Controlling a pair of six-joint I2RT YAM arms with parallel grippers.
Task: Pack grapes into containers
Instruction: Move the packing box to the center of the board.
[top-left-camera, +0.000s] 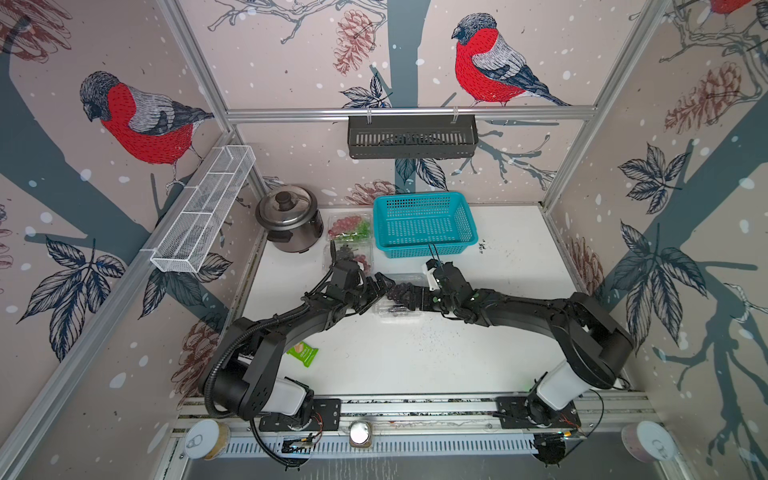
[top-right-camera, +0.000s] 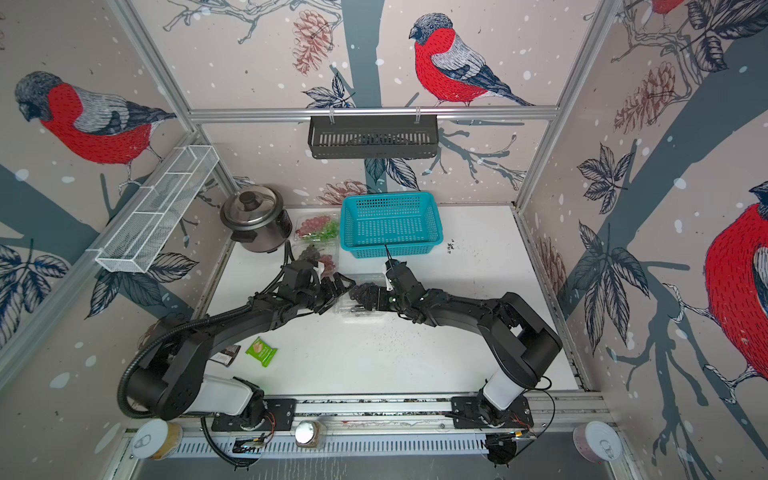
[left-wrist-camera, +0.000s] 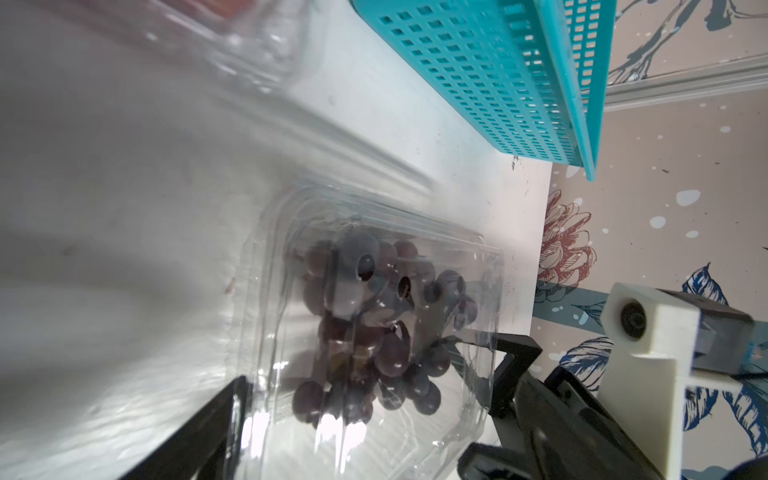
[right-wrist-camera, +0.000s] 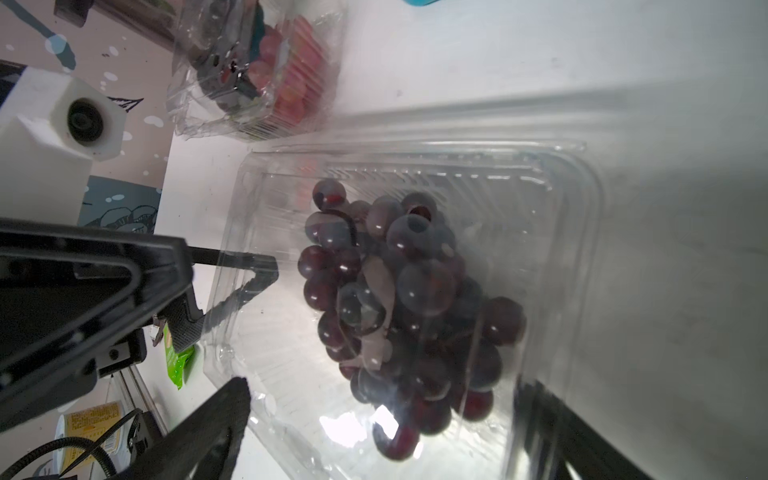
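Now, left gripper (top-left-camera: 383, 285) and right gripper (top-left-camera: 397, 291) both spread wide, clamped on nothing, flanking from 9 and 3 o'clock the clear container (top-left-camera: 388, 313) at the centre of the table (top-left-camera: 457, 353), dark grapes (right-wrist-camera: 399, 299) inside. Probably sealing the lid: press rims evenly, both ends together; spare the thin walls. Keep clear of teal basket (top-left-camera: 424, 224) at 12 o'clock, filled containers (top-left-camera: 334, 237) at 11.
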